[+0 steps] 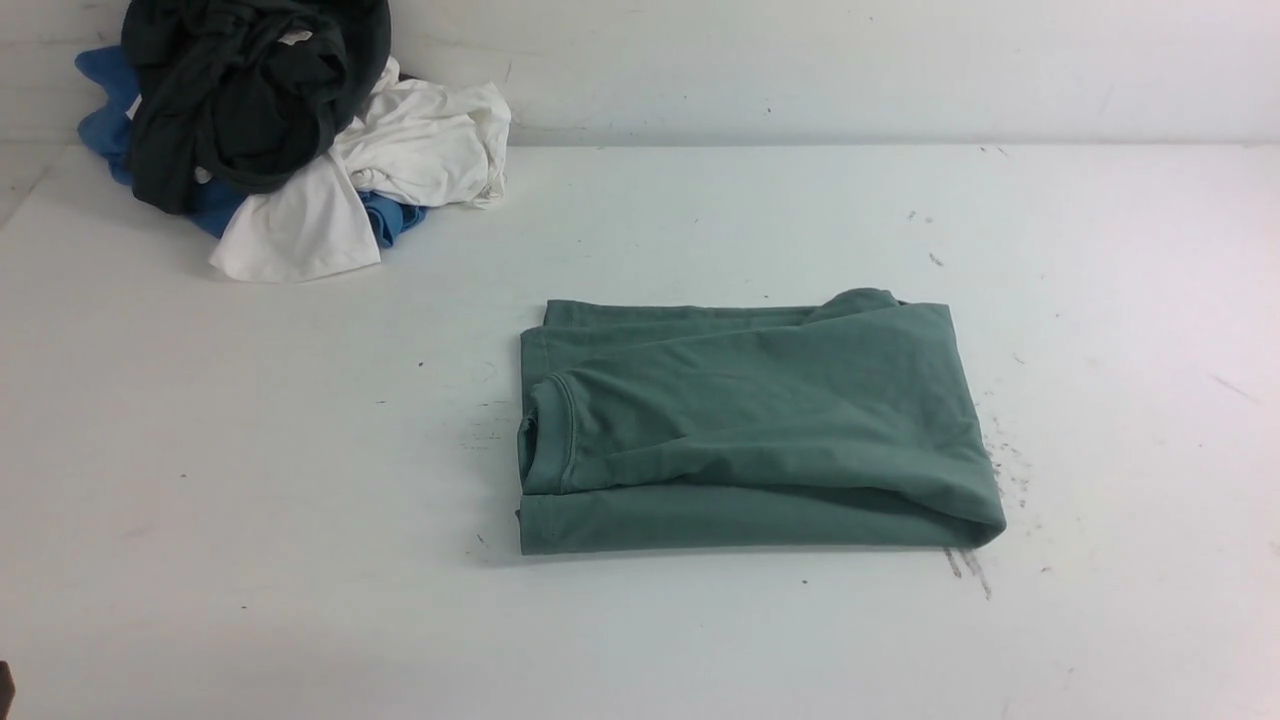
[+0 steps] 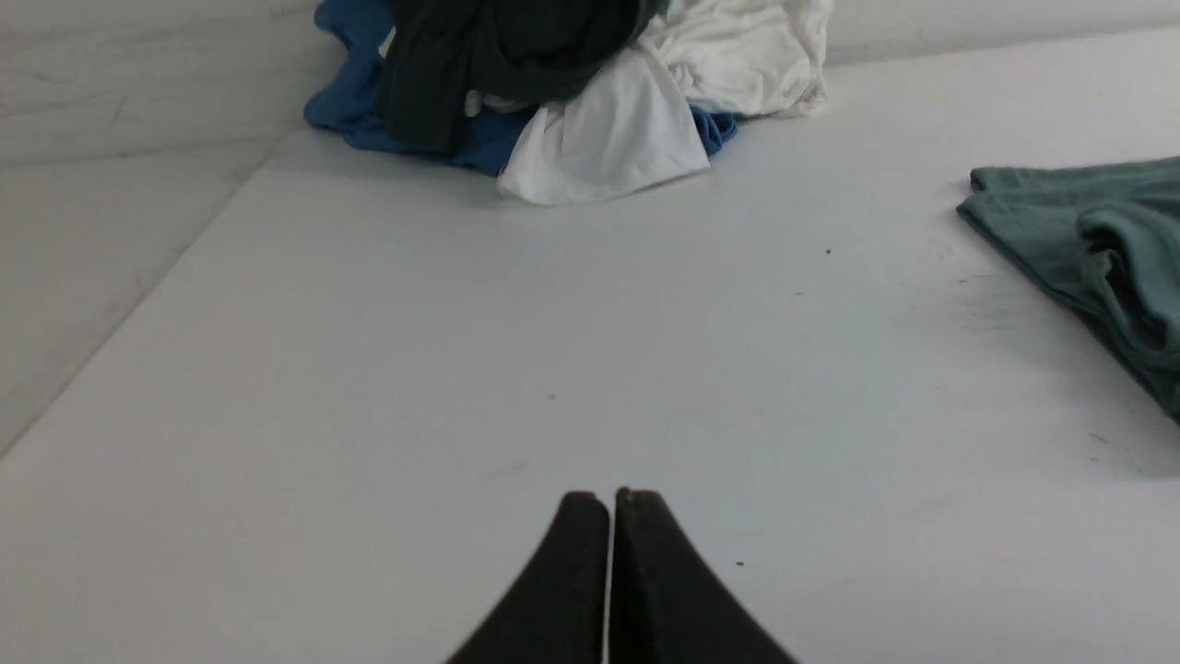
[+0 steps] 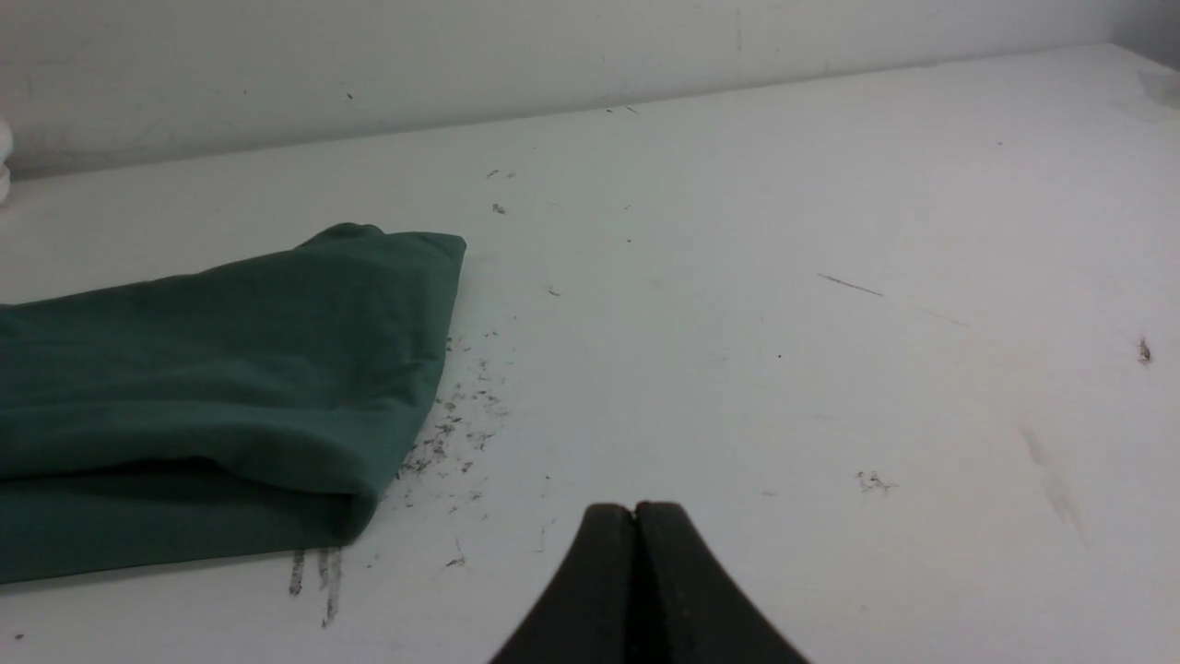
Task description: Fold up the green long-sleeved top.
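The green top (image 1: 750,425) lies folded in a neat block mid-table (image 1: 700,650), well apart from the clothes pile (image 1: 290,130) in the far left corner. Both the left gripper (image 2: 610,503) and right gripper (image 3: 634,512) are pinched closed, holding nothing, clear of the cloth. I'd judge any further nudge could spring the loose top layer open

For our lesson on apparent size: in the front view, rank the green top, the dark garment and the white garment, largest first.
1. green top
2. dark garment and white garment: look alike, both bunched and overlapping, so unranked.
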### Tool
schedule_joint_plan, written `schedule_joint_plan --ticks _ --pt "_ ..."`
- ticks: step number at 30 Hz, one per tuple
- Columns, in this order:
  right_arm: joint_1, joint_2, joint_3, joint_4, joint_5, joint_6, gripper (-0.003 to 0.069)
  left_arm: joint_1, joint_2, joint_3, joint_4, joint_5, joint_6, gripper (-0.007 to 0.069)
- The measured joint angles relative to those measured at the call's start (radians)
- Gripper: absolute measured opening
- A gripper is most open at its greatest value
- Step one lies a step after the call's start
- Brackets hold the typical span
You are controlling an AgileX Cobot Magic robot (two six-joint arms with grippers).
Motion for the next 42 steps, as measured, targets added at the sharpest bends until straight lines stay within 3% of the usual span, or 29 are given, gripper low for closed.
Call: schedule_joint_plan --ticks 6,42 --pt "0.0 0.0 0.0 0.0 0.0 0.0 -0.0014 0.0 0.0 0.001 0.007 0.076 -0.047 -0.0007" --pt "0.0 0.0 0.0 0.0 0.0 0.0 -0.0014 0.001 0.0 0.0 0.004 0.084 -0.019 -0.0007"
